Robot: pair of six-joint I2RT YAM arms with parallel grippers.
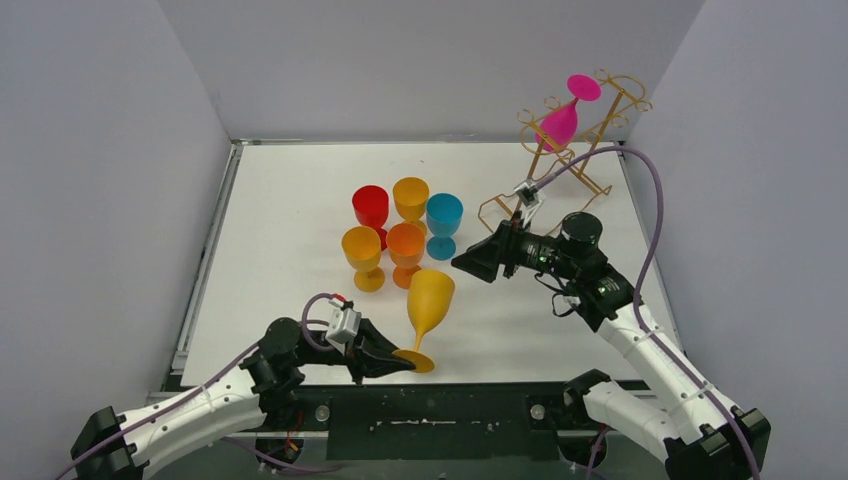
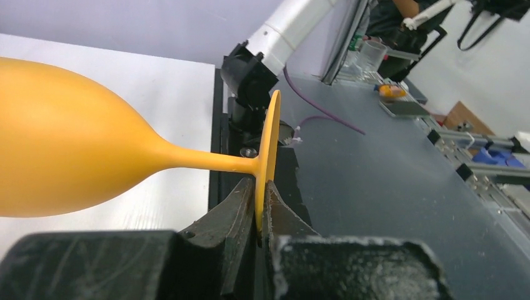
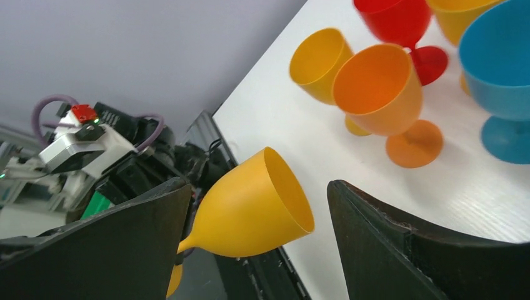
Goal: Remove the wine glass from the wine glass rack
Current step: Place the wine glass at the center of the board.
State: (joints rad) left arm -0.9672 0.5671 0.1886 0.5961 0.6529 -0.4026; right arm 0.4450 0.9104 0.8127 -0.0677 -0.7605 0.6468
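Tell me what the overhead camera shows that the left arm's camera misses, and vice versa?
Only overhead: the wine glass rack with a pink glass hanging foot-up, five glasses standing mid-table, and the open right gripper. Only the left wrist: the fingers up close, pinching the foot of the yellow glass, and a dark bench beyond the table. Both: the left gripper holding that tilted glass by its foot.

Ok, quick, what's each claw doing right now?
Left claw: shut on the foot of the yellow plastic wine glass.
Right claw: open, gripping nothing.
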